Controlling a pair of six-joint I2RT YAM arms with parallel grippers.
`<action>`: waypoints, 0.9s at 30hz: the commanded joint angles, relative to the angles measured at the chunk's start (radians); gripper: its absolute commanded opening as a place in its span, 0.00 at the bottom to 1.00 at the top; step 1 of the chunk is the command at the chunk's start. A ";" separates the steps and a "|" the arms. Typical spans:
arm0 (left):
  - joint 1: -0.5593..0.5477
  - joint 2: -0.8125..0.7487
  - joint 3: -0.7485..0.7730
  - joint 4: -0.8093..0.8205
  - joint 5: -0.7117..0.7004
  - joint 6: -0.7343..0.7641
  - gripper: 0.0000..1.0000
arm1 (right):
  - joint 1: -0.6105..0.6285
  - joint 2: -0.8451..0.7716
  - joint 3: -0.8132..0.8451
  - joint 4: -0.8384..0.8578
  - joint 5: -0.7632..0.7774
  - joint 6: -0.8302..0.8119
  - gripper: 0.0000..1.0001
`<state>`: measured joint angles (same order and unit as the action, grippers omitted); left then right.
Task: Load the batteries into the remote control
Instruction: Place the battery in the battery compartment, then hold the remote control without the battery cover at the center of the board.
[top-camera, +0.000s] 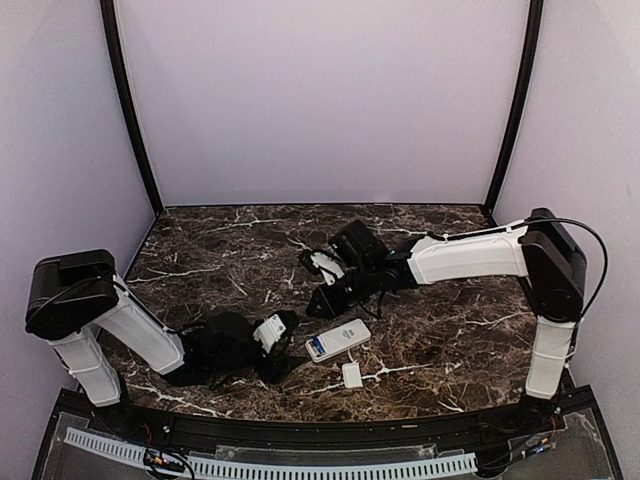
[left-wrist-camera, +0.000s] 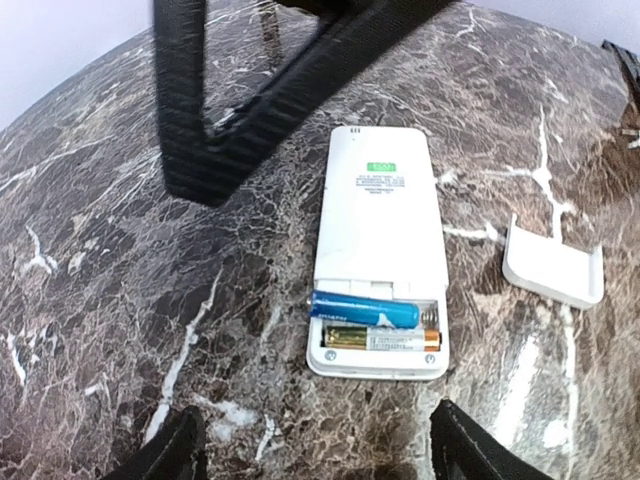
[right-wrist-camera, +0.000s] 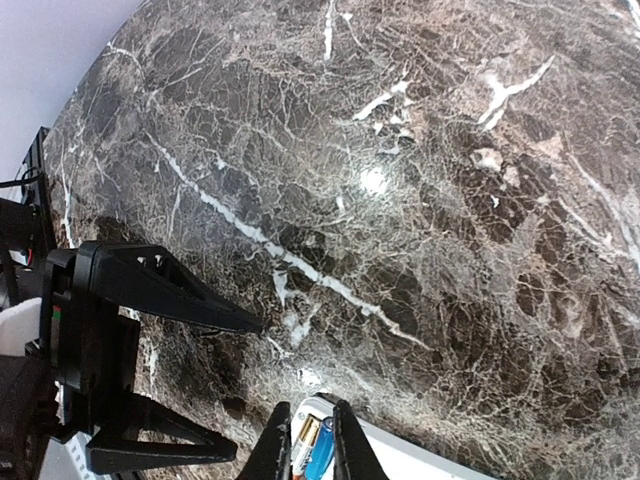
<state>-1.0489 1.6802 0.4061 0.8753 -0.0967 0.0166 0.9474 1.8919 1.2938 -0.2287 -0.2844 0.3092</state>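
Observation:
The white remote control (left-wrist-camera: 380, 215) lies face down on the marble with its battery bay uncovered. Both batteries sit in the bay: the blue one (left-wrist-camera: 365, 310) lies slightly askew, and the tan one (left-wrist-camera: 385, 340) lies beside it at the end. My left gripper (left-wrist-camera: 315, 412) is open just short of that end, its fingers (left-wrist-camera: 170, 450) empty. My right gripper (top-camera: 316, 306) hovers just behind the remote's (top-camera: 338, 340) battery end. In the right wrist view its jaws (right-wrist-camera: 312, 410) stand nearly together, holding nothing, and the batteries show through the slit.
The small white cover (left-wrist-camera: 553, 268) lies loose on the marble to the right of the remote, also seen near the front edge (top-camera: 352, 375). The right gripper's black fingers (left-wrist-camera: 200, 110) hang across the top of the left wrist view.

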 joint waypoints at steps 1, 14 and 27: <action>-0.023 0.100 -0.052 0.226 0.024 0.161 0.78 | -0.007 0.082 0.051 -0.094 -0.099 -0.013 0.12; -0.066 0.248 -0.022 0.331 -0.030 0.123 0.80 | -0.007 0.128 0.050 -0.076 -0.149 -0.045 0.04; -0.065 0.286 0.048 0.219 -0.017 0.069 0.70 | -0.007 0.125 0.045 -0.068 -0.131 -0.045 0.02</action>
<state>-1.1095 1.9404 0.4500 1.1728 -0.1234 0.0986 0.9386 2.0109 1.3441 -0.3145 -0.4175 0.2703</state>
